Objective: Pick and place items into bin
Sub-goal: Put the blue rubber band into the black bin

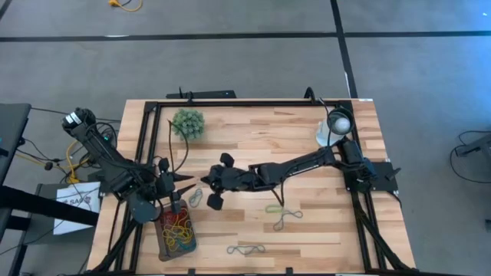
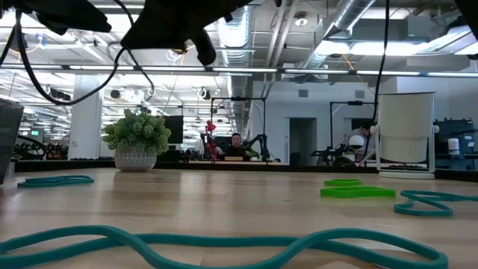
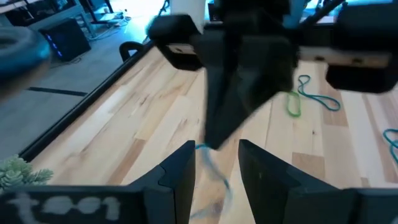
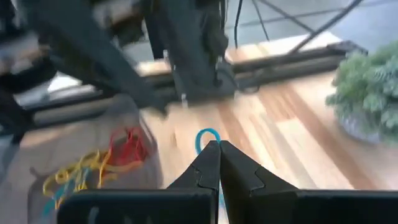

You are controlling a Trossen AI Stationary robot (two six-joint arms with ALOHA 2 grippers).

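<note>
Pinching a thin blue-grey band (image 4: 206, 138), right gripper (image 4: 218, 163) has its fingers pressed together on it, just beside the bin (image 1: 163, 244) at the worktop (image 1: 253, 130) near-left corner. Bin is a dark translucent shallow tray holding red and yellow loops (image 1: 178, 224). Left gripper (image 3: 214, 165) sits close by facing the right one, fingers narrowly apart, nothing between. More loose loops (image 1: 281, 217) lie mid-worktop, green and blue-grey, thin and limp

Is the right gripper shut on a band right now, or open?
Shut on one. In the right wrist view the right gripper has its fingertips pressed together, with a blue rubber band looping out from between them, beside the bin.
</note>
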